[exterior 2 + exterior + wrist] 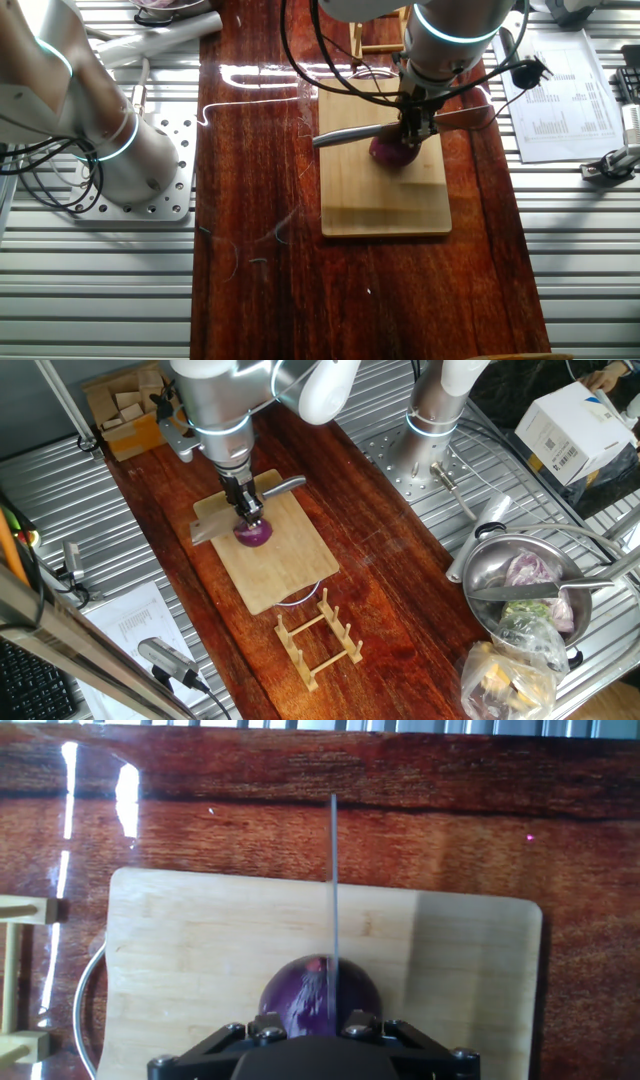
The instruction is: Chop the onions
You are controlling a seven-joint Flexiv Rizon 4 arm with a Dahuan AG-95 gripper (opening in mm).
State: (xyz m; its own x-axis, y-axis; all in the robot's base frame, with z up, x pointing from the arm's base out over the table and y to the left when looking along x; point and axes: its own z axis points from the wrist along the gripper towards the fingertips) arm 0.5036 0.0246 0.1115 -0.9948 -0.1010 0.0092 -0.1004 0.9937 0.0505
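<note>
A small dark purple onion (pixel 254 534) sits on the bamboo board (pixel 290 570), near its middle. My gripper (pixel 245 510) stands right over it, shut on a knife (pixel 283 486) held level across the onion's top. In the other fixed view the gripper (pixel 412 130) hides part of the onion (pixel 392 153); the silver handle (pixel 345 135) points left and the blade right. In the hand view the blade (pixel 333 890) shows edge-on as a thin line over the onion (pixel 305 995), in the middle of the board (pixel 200 940).
A wooden rack (pixel 318 640) stands just past the board's near end. A metal bowl (pixel 485 565) with vegetables and a plastic bag (pixel 510 675) are at the right. A box of wooden blocks (pixel 125 410) is at the back left. A second arm's base (pixel 430 430) stands behind.
</note>
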